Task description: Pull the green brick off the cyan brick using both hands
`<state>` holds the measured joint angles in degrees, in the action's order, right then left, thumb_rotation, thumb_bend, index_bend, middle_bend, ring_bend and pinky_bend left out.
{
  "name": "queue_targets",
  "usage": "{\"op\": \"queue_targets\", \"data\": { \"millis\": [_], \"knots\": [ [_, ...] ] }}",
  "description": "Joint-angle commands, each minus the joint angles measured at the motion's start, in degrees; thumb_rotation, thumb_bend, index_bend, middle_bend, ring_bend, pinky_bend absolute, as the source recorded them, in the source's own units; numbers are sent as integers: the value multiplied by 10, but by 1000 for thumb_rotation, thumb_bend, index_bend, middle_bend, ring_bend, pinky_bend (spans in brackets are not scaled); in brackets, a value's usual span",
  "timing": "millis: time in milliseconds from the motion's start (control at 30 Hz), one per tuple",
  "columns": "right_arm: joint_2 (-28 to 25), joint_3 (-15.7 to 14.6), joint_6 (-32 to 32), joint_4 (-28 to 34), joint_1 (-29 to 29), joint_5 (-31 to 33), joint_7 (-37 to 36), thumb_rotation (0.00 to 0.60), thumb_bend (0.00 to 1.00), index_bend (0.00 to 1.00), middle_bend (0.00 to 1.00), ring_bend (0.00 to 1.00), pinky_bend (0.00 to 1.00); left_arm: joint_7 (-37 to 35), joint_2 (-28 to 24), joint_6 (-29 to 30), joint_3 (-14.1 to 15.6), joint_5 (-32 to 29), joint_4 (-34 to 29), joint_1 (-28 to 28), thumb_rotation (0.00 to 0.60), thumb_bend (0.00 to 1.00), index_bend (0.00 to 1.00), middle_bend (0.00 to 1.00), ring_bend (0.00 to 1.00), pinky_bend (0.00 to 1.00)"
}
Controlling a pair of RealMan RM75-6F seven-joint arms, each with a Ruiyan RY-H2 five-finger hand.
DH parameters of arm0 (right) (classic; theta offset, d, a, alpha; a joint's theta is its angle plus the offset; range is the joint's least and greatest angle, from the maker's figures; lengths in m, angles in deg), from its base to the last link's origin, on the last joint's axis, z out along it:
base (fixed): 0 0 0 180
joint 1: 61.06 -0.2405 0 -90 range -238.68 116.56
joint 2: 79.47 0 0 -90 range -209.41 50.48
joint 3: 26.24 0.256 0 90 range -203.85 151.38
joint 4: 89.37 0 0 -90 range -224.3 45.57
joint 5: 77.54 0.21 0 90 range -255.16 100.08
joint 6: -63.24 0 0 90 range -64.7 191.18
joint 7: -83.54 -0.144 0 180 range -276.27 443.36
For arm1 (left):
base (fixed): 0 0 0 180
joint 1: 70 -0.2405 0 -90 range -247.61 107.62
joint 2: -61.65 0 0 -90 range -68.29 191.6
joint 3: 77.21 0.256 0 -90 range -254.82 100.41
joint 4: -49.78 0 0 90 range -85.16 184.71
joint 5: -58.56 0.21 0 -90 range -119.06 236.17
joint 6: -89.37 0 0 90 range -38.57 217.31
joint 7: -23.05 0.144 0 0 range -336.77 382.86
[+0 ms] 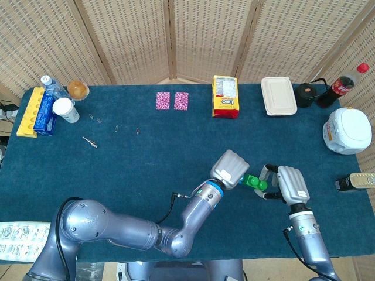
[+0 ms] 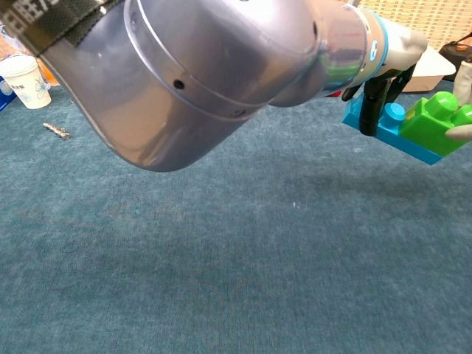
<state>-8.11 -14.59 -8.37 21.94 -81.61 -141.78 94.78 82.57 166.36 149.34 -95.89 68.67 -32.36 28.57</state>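
The left hand [image 1: 229,168] held the cyan brick [image 2: 387,133] above the blue cloth, its dark fingers [image 2: 367,103] clamped over the brick's near end. In the head view the hand's grey back hid most of that brick. The green brick [image 1: 253,182] sat pressed onto the cyan one at its far end, the pair tilted with the green end away from the left hand. The right hand [image 1: 289,184] reached in from the other side, its fingers curled around the green brick and touching it; the chest view showed only pale fingertips [image 2: 461,131] at the frame's edge against the green block. Both bricks hung clear of the table [image 1: 146,164], between the two hands, right of its centre.
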Motion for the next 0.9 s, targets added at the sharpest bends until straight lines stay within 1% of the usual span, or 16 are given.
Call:
{"op": "queue_targets", "data": {
  "millis": [33,167,233,400,533,733,900],
  "knots": [
    [3,2,-2,-2,0,2,-5,600,220,622,649,736,569,0,1,-2,-4,-2,0,-3,600,414,834,662,608,600],
    [2,6,-2,-4,-1,3,-13,600,224,651,673,763,653,4,-2,-7,-9,-6,-2,-8,600,414,834,662,608,600],
    [0,5,1,-3,-2,1,-15,600,226,656,676,771,672,4,-3,-9,-9,-3,-3,-10,600,413,834,662,608,600],
    [-2,-1,8,-8,-3,-5,-24,600,243,647,660,755,683,1,-5,-15,-9,10,-5,-16,600,415,834,662,608,600],
    [-4,-2,10,-8,-3,-4,-25,600,261,659,680,794,720,-2,-6,-23,-5,20,-6,-20,600,414,834,662,608,600],
    [-20,1,5,-3,2,-5,-37,600,267,673,692,825,748,9,-10,-39,17,47,-5,-23,600,413,834,662,608,600],
    [-35,5,6,0,6,-1,-51,600,266,675,694,826,751,7,-17,-48,21,55,-6,-26,600,415,834,662,608,600]
  ]
}}
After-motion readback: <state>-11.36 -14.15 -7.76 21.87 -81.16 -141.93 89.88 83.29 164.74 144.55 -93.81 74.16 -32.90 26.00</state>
